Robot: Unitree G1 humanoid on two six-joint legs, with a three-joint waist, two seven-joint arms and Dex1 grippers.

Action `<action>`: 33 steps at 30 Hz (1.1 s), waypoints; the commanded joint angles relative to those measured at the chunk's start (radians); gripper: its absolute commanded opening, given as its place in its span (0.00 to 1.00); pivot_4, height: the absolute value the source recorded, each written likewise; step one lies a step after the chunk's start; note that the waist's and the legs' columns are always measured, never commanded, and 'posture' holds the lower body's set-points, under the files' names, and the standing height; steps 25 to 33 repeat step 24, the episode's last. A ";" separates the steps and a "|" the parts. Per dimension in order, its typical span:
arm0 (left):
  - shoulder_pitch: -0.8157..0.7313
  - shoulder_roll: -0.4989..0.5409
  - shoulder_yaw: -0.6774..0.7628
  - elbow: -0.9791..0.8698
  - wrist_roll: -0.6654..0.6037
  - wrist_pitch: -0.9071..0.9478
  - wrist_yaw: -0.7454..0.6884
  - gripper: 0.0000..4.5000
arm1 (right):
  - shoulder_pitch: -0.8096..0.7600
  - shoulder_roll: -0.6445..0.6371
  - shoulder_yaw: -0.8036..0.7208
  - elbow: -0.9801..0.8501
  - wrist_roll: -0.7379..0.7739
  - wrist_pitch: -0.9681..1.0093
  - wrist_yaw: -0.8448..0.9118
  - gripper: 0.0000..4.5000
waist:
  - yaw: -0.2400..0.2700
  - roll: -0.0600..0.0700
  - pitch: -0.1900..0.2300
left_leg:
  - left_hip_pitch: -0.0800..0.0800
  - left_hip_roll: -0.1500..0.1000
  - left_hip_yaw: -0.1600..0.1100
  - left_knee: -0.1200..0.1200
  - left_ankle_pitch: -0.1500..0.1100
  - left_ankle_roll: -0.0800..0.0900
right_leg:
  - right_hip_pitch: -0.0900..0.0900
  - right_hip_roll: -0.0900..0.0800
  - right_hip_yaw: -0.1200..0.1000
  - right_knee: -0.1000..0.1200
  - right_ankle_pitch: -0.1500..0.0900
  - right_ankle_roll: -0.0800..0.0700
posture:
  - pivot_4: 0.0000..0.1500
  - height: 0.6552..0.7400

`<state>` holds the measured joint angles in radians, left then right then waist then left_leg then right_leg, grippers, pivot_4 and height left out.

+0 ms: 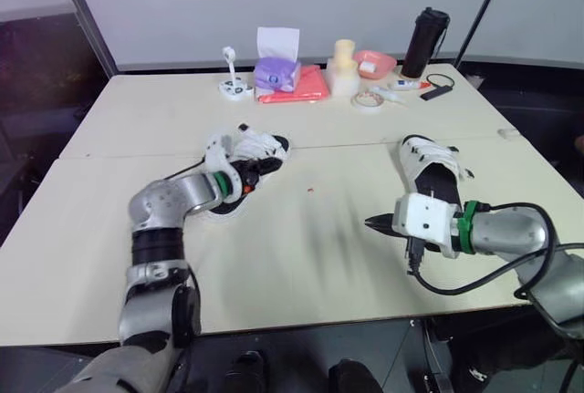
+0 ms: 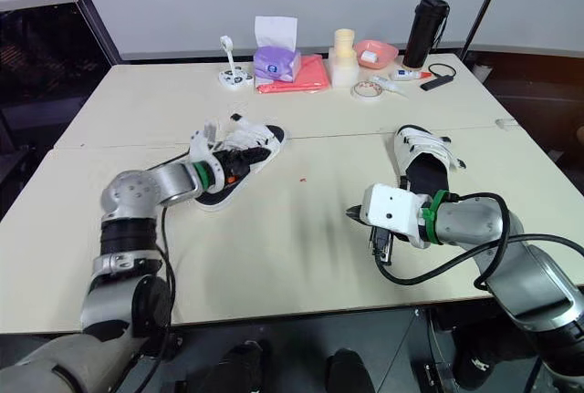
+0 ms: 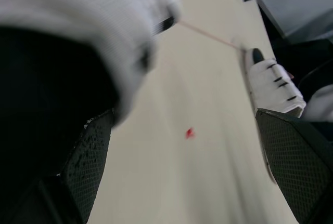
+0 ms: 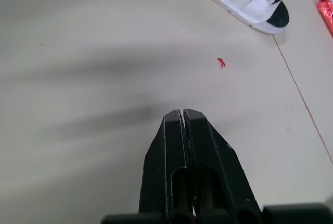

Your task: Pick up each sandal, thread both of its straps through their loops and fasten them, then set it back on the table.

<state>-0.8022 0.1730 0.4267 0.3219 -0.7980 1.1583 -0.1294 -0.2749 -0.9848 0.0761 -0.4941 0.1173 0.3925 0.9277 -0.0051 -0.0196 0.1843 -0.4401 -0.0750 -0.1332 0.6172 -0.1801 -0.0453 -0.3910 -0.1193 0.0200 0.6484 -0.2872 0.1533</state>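
No text, brand, number or sign can be read in any view. The purple pack [image 1: 276, 74] carries a small blue mark on its front, and the white tube [image 1: 408, 85] lying to its right carries some print. Both are too small to make out.

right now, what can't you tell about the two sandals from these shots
Left sandal: strap fastening unclear; left gripper covers part of it in the head views, and it is blurred in the left wrist view.
Right sandal: heel end hidden behind right gripper in the head views; strap ends too small to judge.
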 commanded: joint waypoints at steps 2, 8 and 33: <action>0.021 -0.030 0.017 -0.023 -0.015 -0.021 0.004 0.99 | -0.040 0.018 0.007 -0.007 -0.011 -0.022 0.007 0.00 | 0.010 0.000 0.000 | 0.000 0.000 0.000 0.001 0.000 0.000 | 0.000 0.000 0.000 0.000 0.000 0.000 | 1.00 1.00; 0.117 0.182 -0.139 -0.216 -0.015 -0.005 -0.282 0.99 | -0.042 0.005 -0.017 0.035 -0.010 -0.054 0.032 0.00 | 0.002 0.000 0.000 | 0.000 0.000 0.002 -0.001 0.000 0.000 | -0.002 0.000 0.002 0.000 0.000 -0.001 | 1.00 1.00; 0.266 0.679 -0.309 -0.479 0.137 -0.381 -0.895 0.99 | -0.063 -0.010 -0.287 0.218 0.207 0.038 0.094 0.00 | -0.007 0.003 0.001 | 0.000 0.003 0.002 -0.004 0.000 0.000 | -0.003 0.000 0.003 -0.001 -0.001 -0.004 | 1.00 1.00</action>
